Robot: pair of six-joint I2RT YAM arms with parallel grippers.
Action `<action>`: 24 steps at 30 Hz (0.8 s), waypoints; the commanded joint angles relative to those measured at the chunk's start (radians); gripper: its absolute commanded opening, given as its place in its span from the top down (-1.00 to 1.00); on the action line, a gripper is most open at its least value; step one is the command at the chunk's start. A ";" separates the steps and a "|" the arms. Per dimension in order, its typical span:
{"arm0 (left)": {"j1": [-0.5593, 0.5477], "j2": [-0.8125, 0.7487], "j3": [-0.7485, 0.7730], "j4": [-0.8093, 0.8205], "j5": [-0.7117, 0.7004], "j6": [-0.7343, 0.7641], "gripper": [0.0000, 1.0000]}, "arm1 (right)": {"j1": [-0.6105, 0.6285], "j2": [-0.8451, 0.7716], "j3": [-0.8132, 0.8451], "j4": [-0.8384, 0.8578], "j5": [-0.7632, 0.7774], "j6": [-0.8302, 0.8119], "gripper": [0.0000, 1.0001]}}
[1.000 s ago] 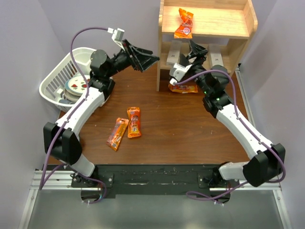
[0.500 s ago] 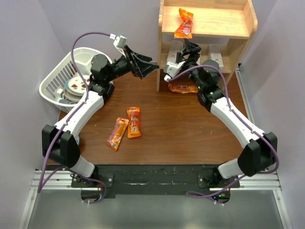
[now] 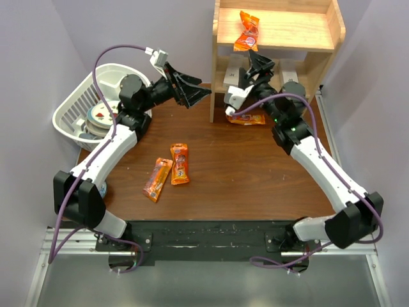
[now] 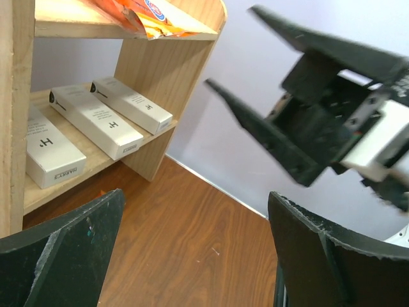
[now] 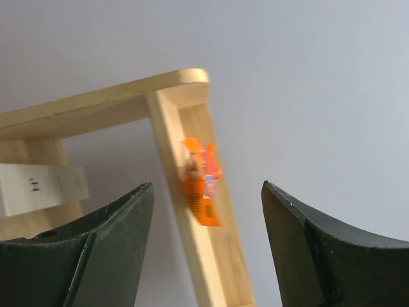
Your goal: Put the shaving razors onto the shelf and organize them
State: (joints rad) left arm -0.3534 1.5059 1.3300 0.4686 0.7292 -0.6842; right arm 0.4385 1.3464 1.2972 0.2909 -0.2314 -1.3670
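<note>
Black right end effector [image 3: 261, 64] stands partly open and holds nothing; it hovers just in front of the lower level of the shelf [image 3: 287, 29]. The left end effector [image 3: 198, 93] is spread fully wide, also empty, and hangs above the surface [image 3: 223, 173] beside the shelf's left side panel.

Three razor boxes [image 4: 96, 121] lie flat on the lower level, side by side and roughly parallel. No razor box shows on the surface or in the basket [image 3: 73, 112].

The placing step appears complete. The middle box sits further forward than the other two, so evening up the row may remain, followed by clearing both arms from the shelf. Orange snack packets [image 3: 179, 164] on the surface are not part of the task.
</note>
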 commanded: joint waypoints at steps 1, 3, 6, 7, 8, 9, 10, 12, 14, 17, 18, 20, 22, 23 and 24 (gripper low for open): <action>0.008 -0.024 -0.002 0.033 0.012 0.015 -1.00 | 0.011 -0.035 0.020 -0.010 -0.017 -0.040 -0.43; 0.008 -0.016 0.000 0.039 0.016 0.008 -1.00 | 0.012 -0.018 0.042 -0.018 0.017 -0.055 -0.44; 0.008 -0.015 0.000 0.050 0.015 0.000 -1.00 | 0.011 0.014 0.069 -0.039 0.038 -0.057 -0.44; 0.008 -0.016 0.000 0.051 0.015 0.000 -1.00 | 0.012 0.020 0.074 -0.051 0.040 -0.057 -0.44; 0.007 -0.018 0.000 0.051 0.013 0.000 -1.00 | 0.011 0.034 0.080 -0.055 0.044 -0.058 -0.44; 0.008 -0.021 -0.002 0.050 0.013 0.002 -1.00 | 0.011 0.045 0.092 -0.055 0.059 -0.058 -0.43; 0.008 -0.021 -0.003 0.048 0.013 0.003 -1.00 | 0.011 0.054 0.102 -0.055 0.069 -0.057 -0.42; 0.010 -0.027 -0.006 0.045 0.013 0.009 -1.00 | 0.012 0.079 0.123 -0.045 0.098 -0.052 -0.39; 0.011 -0.035 -0.015 0.045 0.009 0.011 -1.00 | 0.011 0.095 0.134 -0.036 0.113 -0.050 -0.36; 0.014 -0.041 -0.025 0.045 0.007 0.012 -1.00 | 0.011 0.105 0.149 -0.027 0.127 -0.052 -0.34; 0.016 -0.041 -0.028 0.045 0.006 0.011 -1.00 | 0.009 0.108 0.151 -0.024 0.132 -0.053 -0.33; 0.017 -0.038 -0.028 0.047 0.006 0.009 -1.00 | 0.011 0.115 0.157 -0.016 0.142 -0.057 -0.32; 0.019 -0.036 -0.026 0.051 0.007 0.008 -1.00 | 0.011 0.126 0.166 -0.012 0.161 -0.058 -0.27; 0.018 -0.035 -0.026 0.053 0.007 0.005 -1.00 | 0.009 0.132 0.181 -0.015 0.168 -0.060 -0.25; 0.019 -0.033 -0.026 0.056 0.007 0.003 -1.00 | 0.009 0.143 0.192 -0.025 0.173 -0.061 -0.22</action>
State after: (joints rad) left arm -0.3447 1.5024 1.3102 0.4774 0.7292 -0.6872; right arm 0.4488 1.4708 1.4139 0.2329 -0.1123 -1.4147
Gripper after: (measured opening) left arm 0.997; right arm 0.632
